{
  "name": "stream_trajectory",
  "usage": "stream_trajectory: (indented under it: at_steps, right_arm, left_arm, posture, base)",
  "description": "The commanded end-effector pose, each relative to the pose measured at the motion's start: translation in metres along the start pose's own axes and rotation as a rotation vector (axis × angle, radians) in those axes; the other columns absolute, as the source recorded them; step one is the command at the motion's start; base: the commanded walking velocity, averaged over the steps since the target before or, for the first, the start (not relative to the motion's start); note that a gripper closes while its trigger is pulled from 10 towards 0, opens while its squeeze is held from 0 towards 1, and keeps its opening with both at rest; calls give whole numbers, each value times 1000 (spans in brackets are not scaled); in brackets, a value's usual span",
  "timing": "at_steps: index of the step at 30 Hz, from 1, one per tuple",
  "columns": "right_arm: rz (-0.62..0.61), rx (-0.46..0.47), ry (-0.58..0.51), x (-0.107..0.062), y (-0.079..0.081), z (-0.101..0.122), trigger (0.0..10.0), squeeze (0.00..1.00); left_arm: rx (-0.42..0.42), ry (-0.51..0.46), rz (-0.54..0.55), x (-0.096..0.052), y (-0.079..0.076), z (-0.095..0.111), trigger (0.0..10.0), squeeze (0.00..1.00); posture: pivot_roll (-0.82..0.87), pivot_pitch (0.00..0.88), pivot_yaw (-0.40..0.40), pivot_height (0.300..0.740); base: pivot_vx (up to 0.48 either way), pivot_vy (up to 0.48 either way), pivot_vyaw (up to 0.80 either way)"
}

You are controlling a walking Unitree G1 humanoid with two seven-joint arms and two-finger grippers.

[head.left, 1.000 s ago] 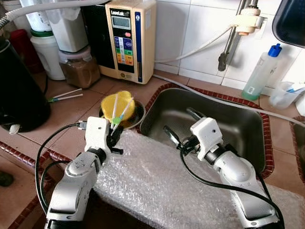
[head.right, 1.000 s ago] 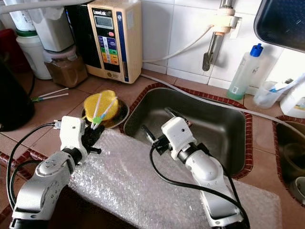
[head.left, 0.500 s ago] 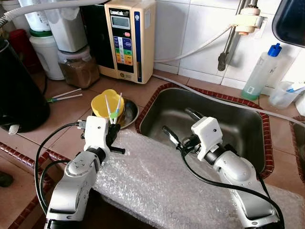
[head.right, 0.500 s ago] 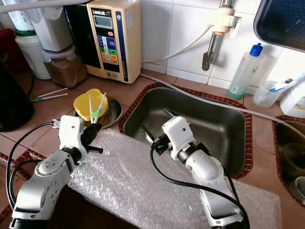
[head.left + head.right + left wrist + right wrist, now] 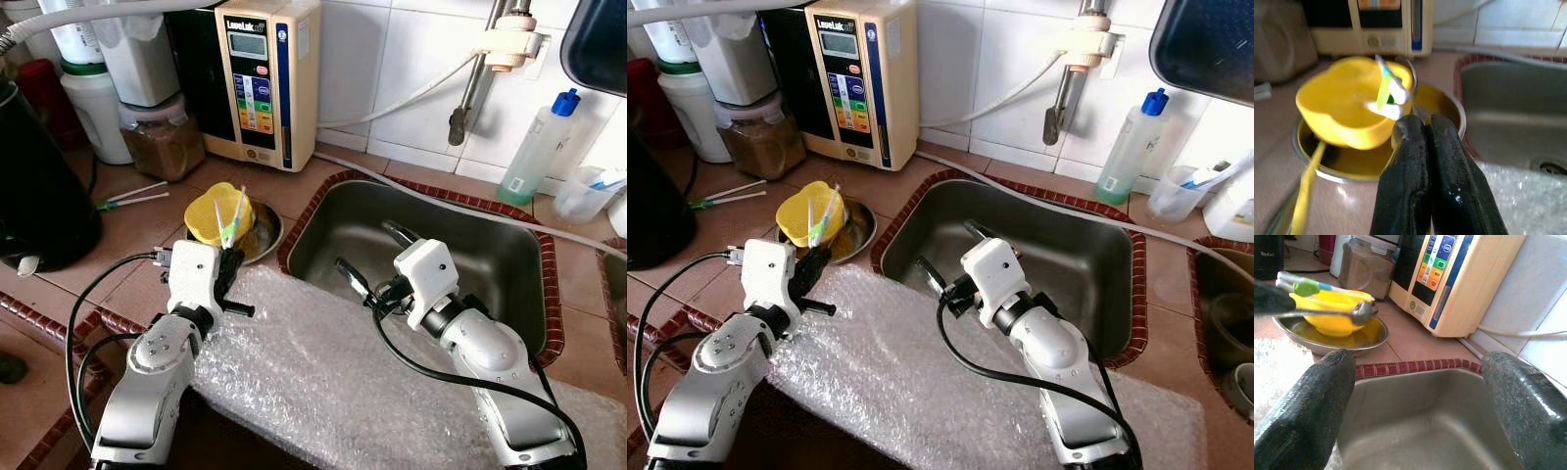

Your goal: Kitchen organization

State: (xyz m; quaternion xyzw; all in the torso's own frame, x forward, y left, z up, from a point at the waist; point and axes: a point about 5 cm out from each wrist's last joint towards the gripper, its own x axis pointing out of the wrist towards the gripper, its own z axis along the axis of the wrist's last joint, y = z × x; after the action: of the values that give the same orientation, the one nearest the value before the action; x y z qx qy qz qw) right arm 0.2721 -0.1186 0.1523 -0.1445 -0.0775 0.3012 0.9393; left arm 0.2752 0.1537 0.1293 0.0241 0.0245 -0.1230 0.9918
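Note:
A yellow bowl (image 5: 211, 217) sits in a shallow metal dish (image 5: 268, 235) on the tiled counter, left of the steel sink (image 5: 490, 257). My left gripper (image 5: 231, 258) hovers at the dish's near edge. It is shut on a metal spoon, beside a pair of white-and-green chopsticks (image 5: 231, 213), which stick up over the bowl. The left wrist view shows its fingers (image 5: 1410, 147) pressed together, with the spoon (image 5: 1362, 311) alongside the chopsticks. My right gripper (image 5: 377, 257) hangs open over the sink's near left corner with nothing between its fingers (image 5: 1312, 401). Both forearms rest above a sheet of bubble wrap (image 5: 323, 372).
A beige water machine (image 5: 260, 78), a jar of brown powder (image 5: 162, 142) and white containers line the back wall. A black kettle (image 5: 39, 186) stands at the left. More white-and-green sticks (image 5: 132, 196) lie on the counter. A blue-capped bottle (image 5: 534, 147) stands behind the sink.
The left gripper has shifted slightly left, and the chopsticks have swung from leaning right to nearly upright. The yellow bowl has slid left in the dish. The right arm has barely moved.

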Motion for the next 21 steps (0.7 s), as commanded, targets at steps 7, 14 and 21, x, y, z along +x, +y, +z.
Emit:
stream_trajectory:
  at_steps: [7, 14, 21]
  right_arm:
    - [11, -23, -13, 0, 0, 4, 10000, 0]
    - [7, -32, -12, 1, -1, 3, 10000, 0]
    - [1, -36, -14, 2, -1, 2, 10000, 0]
  left_arm:
    - [24, -56, 2, -3, 0, 4, 0, 0]
    - [81, -122, 19, -4, 2, 9, 0, 0]
    - [133, -205, 22, -3, 0, 20, 0, 0]
  posture:
    - [11, 0, 8, 740]
    - [13, 0, 8, 740]
    - [16, 0, 4, 740]
  base:
    - [0, 0, 0]
    - [0, 0, 0]
    - [0, 0, 0]
